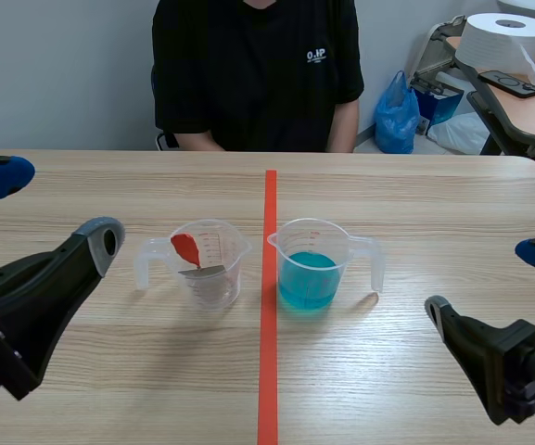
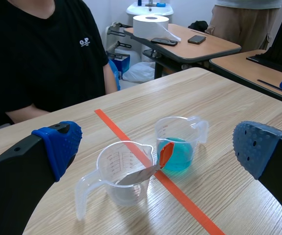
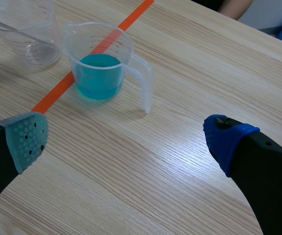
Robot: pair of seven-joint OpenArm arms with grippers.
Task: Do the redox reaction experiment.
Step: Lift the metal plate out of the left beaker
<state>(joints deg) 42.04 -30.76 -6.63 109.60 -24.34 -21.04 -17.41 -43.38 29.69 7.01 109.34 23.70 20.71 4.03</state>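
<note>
The left claw (image 1: 52, 206) is held low over the near left of the bench (image 1: 415, 204), its two fingers set wide apart with nothing between them. The right claw (image 3: 127, 139) is held over the near right in the same way, spread and gripping nothing (one pad (image 3: 28, 139) is grey-green, the other blue). Between the two arms an orange-red tape line (image 1: 268, 324) is laid straight away across the wood.

Farther out, a clear measuring cup (image 1: 210, 264) is stood upright just left of the line, its handle turned toward the left arm's side. A metal scoop (image 1: 202, 272) is leaned inside it, with the red end up at the rim. Just right of the line a second measuring cup (image 1: 313, 264) is stood upright, apart from the first, its handle turned toward the right arm's side. It is partly filled with blue liquid (image 1: 306, 278).

Beyond the far edge a person in a black shirt (image 1: 253, 74) is seated. Behind, to the right, a blue bag (image 1: 397, 116) and a large white paper roll (image 1: 505, 42) on another table are seen.
</note>
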